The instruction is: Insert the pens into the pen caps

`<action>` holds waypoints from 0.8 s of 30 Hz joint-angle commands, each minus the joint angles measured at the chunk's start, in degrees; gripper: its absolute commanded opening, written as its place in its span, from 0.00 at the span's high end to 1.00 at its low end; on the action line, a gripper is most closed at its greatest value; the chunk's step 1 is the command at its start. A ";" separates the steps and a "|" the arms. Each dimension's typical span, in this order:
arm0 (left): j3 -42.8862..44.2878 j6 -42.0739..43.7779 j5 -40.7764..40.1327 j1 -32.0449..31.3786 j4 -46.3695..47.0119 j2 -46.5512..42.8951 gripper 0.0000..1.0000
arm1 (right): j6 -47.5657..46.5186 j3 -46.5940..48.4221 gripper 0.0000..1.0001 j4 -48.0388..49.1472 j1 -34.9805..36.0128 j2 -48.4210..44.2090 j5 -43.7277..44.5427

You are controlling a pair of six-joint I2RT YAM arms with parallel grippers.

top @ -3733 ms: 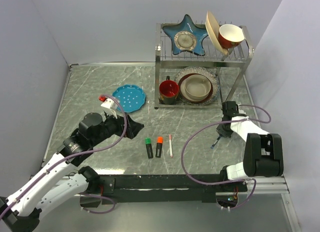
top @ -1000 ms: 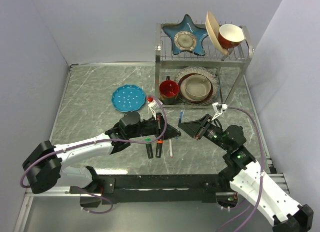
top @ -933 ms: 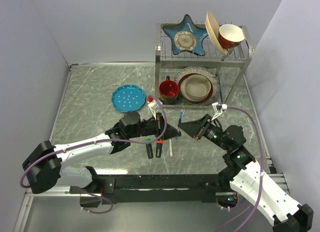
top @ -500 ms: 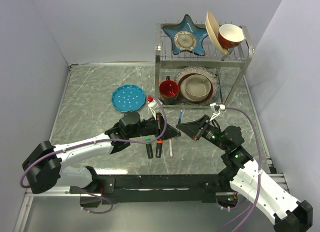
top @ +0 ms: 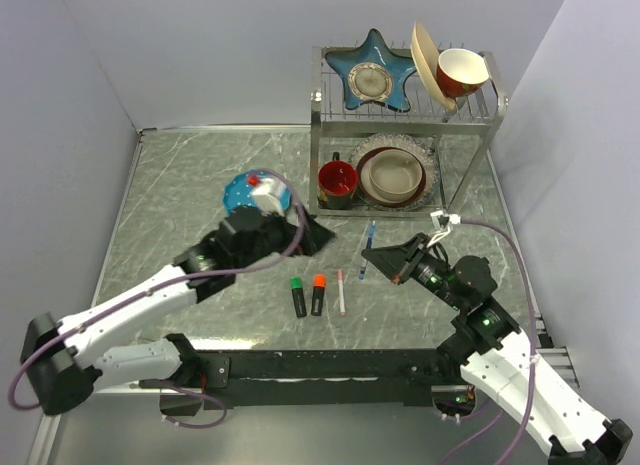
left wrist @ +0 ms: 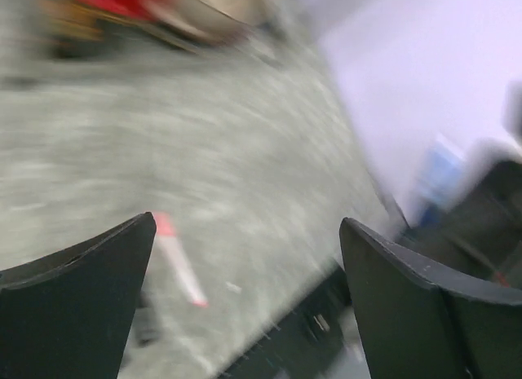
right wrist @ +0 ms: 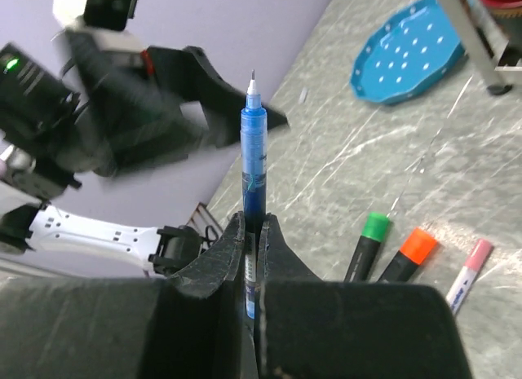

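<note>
My right gripper (top: 374,255) (right wrist: 251,220) is shut on the thin blue pen (top: 371,233) (right wrist: 251,143), which stands out past the fingers with its bare tip showing. On the table lie a black marker with a green cap (top: 297,295) (right wrist: 369,242), a black marker with an orange cap (top: 318,293) (right wrist: 408,253) and a white pen with a pink cap (top: 341,291) (right wrist: 466,273) (left wrist: 178,258). My left gripper (top: 312,231) (left wrist: 246,224) hangs open and empty, left of and beyond the pens. The left wrist view is blurred.
A blue plate (top: 236,192) (right wrist: 406,51) lies behind the left wrist, partly covered by it. A metal dish rack (top: 400,115) with a red mug (top: 338,181), bowls and a star-shaped dish stands at the back right. The table's near rail (top: 320,363) runs below the pens.
The left gripper has opened and swung back to the left, away from the right gripper. The right gripper has closed tighter on the blue pen and risen from the table.
</note>
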 commanded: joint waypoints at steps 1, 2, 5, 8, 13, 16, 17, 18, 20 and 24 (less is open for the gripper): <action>0.02 -4.51 -15.03 10.38 -16.86 -6.11 0.01 | -3.63 2.78 1.00 -3.03 0.16 -2.16 2.38; -0.34 -4.96 -15.22 12.58 -19.14 -7.86 0.01 | -4.68 3.21 1.00 -3.65 0.16 -2.16 2.64; -0.52 -4.01 -14.26 21.54 -22.22 -8.85 0.01 | -6.18 3.74 1.00 -5.59 0.16 -2.59 3.00; 0.88 1.16 -11.99 30.60 -23.12 -6.49 0.01 | -6.88 3.74 1.00 -6.64 0.25 -4.09 3.08; 5.35 10.40 -14.33 45.81 -23.99 2.56 0.01 | -7.59 3.57 1.00 -7.96 0.25 -7.25 3.43; 7.21 13.38 -13.55 49.43 -21.19 8.98 0.01 | -8.29 3.83 1.00 -9.02 0.16 -8.40 3.61; 7.48 14.01 -13.03 51.34 -20.31 11.78 0.02 | -8.55 4.01 1.00 -9.37 0.25 -8.66 3.79; 7.83 14.54 -12.41 53.10 -19.17 13.11 0.03 | -8.73 4.18 1.00 -10.07 0.16 -9.10 3.96; 9.06 15.42 -10.66 54.69 -18.29 16.44 0.06 | -9.69 4.71 1.00 -10.86 0.16 -9.45 4.49; 11.60 18.49 -10.38 57.07 -19.07 21.73 0.10 | -11.10 5.50 1.00 -12.97 0.16 -10.33 5.89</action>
